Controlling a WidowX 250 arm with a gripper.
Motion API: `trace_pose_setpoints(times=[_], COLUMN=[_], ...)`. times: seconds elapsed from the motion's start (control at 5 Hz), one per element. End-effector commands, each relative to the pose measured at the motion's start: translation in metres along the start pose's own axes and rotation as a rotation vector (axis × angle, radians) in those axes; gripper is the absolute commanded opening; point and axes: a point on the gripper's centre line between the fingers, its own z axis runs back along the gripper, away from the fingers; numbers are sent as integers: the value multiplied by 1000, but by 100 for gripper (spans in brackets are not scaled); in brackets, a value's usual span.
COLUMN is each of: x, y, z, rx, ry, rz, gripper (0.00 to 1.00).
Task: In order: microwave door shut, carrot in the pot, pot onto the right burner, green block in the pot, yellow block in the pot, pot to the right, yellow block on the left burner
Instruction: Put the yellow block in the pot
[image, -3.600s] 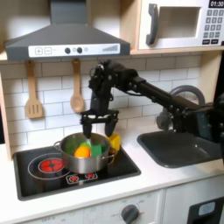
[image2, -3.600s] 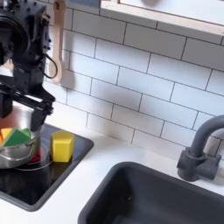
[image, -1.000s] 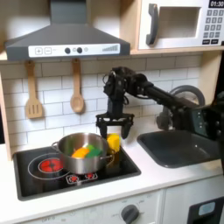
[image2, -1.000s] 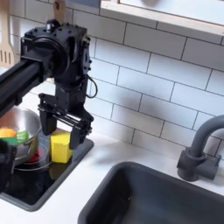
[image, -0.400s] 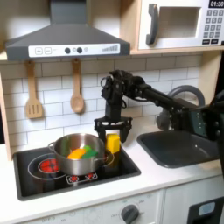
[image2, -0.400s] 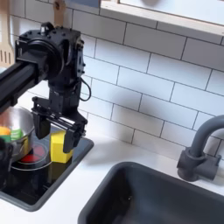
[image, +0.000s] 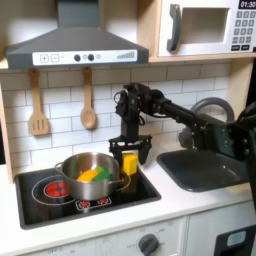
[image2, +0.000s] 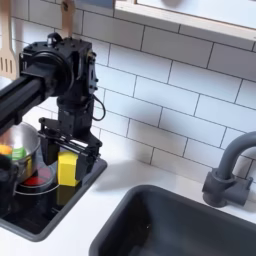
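Note:
The microwave door (image: 203, 28) at the top right is shut. The pot (image: 91, 176) stands on the black cooktop (image: 60, 205), covering the right burner; the carrot (image: 90, 175) and the green block (image: 104, 172) lie inside it. The left burner (image: 57, 187) is bare. The yellow block (image: 129, 163) stands upright on the cooktop just right of the pot. My gripper (image: 130, 157) is low over it, open, one finger on each side. In the second exterior view the gripper (image2: 68, 160) straddles the yellow block (image2: 67, 168) with small gaps, the pot (image2: 22, 165) at the left.
A wooden spatula (image: 38, 112) and spoon (image: 88, 108) hang on the tiled wall behind the cooktop, under the range hood (image: 75, 45). A dark sink (image2: 190, 225) with a grey faucet (image2: 226, 170) lies right of the cooktop. The white counter edge runs along the front.
The gripper has moved from above the pot to the right and come down over the yellow block, so its fingers now stand on either side of it. Pot and contents have shifted a little to the left.

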Motion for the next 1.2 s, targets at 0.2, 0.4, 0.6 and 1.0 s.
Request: trace_pose_setpoints(times=[0.2, 0.4, 0.6, 1.0], x=[2, 2, 0, -12], y=[-1, -2, -4, 7], z=[-5, 0, 11, 33], rx=[-15, -13, -29, -43], ry=[-6, -20, -24, 21], rz=[10, 5, 11, 68], gripper=[0, 0, 0, 0])
